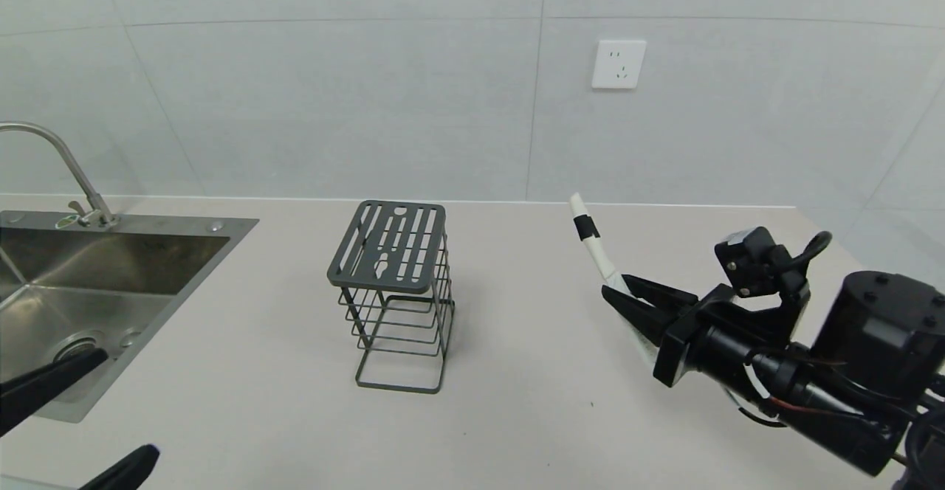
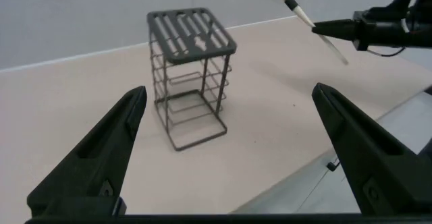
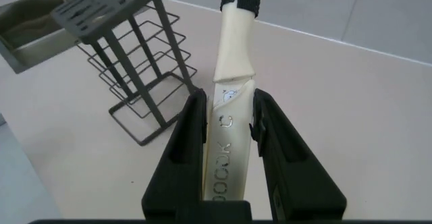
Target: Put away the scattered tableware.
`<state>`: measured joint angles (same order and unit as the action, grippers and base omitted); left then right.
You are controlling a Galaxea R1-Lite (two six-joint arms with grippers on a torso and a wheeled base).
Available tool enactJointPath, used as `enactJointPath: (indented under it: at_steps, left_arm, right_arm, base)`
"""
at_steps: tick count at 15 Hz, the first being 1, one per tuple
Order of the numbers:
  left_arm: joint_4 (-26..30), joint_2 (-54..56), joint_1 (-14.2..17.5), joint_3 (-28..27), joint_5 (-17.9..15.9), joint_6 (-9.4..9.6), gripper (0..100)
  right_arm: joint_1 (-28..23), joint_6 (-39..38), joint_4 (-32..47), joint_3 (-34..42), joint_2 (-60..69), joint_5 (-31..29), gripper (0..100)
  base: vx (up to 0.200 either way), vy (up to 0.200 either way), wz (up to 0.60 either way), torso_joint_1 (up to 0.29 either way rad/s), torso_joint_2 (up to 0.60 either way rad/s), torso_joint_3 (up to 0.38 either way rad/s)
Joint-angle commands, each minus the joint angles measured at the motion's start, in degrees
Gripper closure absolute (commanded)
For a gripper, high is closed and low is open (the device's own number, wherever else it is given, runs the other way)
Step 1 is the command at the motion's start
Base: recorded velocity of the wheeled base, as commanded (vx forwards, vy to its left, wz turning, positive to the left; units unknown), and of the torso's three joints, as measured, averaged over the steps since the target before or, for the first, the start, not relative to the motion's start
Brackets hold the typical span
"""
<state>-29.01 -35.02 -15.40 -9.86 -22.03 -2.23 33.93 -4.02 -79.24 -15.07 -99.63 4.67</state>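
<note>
My right pincer point(image 1: 619, 297) is clamped on a slim cream-white utensil point(image 1: 589, 237) with a black band, right of the dark wire rack point(image 1: 391, 254) — my left pincer point(image 2: 229, 90) gapes wide, empty.

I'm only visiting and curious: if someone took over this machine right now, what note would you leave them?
Right tool: shut on a cream utensil with a black band, held above the counter, right of the slotted wire rack.
Left tool: open, empty, by the sink.
Done: utensil picked up.
Left: probably lower it into a rack slot; the rack looks empty.
</note>
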Motion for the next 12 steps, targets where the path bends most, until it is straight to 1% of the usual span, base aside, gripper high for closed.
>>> enactJointPath:
  at_steps: [1,2,3,4,5,6,7,8,9,11,12]
  left_arm:
    - [-10.27,-14.46,-0.51,0.19,-6.45,3.20,0]
    - [-13.79,-16.92,-0.51,0.46,-9.00,4.43,0]
    - [-18.89,-20.70,-0.42,1.07,-12.25,7.24,0]
    - [-21.88,-23.60,-0.42,0.99,-14.27,9.97,0]
    - [-25.04,-27.03,-0.16,0.55,-17.00,12.51,0]
    - [-27.41,-29.58,0.02,0.02,-19.28,13.92,0]
    - [-33.30,-35.11,0.10,-0.68,-23.24,16.56,0]
    - [-33.30,-35.11,0.10,-0.68,-23.24,16.56,0]
    - [-39.89,-41.79,-0.07,-2.18,-27.45,17.44,0]
    - [-40.42,-45.40,-0.42,-6.31,-30.62,17.52,0]
    - [-40.51,-47.33,-1.04,-9.91,-31.76,17.61,0]
  right_arm:
    - [0.00,-0.02,-1.44,0.30,0.14,1.31,100]
    - [0.00,-0.02,-2.32,0.21,0.23,2.10,100]
    - [0.00,-0.02,-3.64,-0.05,0.49,2.80,100]
    - [0.18,-0.02,-4.26,-0.05,0.93,3.59,100]
    - [0.18,-0.02,-4.43,-0.31,0.93,4.56,100]
    - [0.09,-0.02,-4.78,-0.40,0.93,5.00,100]
    - [0.18,-0.02,-5.58,-0.49,0.93,5.53,100]
    - [0.18,-0.02,-5.58,-0.49,0.93,5.53,100]
    - [0.53,-0.11,-6.02,-2.60,0.84,6.58,100]
    - [0.61,-0.11,-6.72,-3.13,0.84,7.37,100]
    - [0.61,-0.11,-7.60,-2.69,0.93,8.87,100]
  base:
    - [0.000,0.000,0.00,0.000,0.00,0.000]
    - [0.000,0.000,0.00,0.000,0.00,0.000]
    - [0.000,0.000,0.00,0.000,0.00,0.000]
    - [0.000,0.000,0.00,0.000,0.00,0.000]
    - [0.000,0.000,0.00,0.000,0.00,0.000]
    - [0.000,0.000,0.00,0.000,0.00,0.000]
    - [0.000,0.000,0.00,0.000,0.00,0.000]
    - [0.000,0.000,0.00,0.000,0.00,0.000]
    - [0.000,0.000,0.00,0.000,0.00,0.000]
    - [0.000,0.000,0.00,0.000,0.00,0.000]
    - [0.000,0.000,0.00,0.000,0.00,0.000]
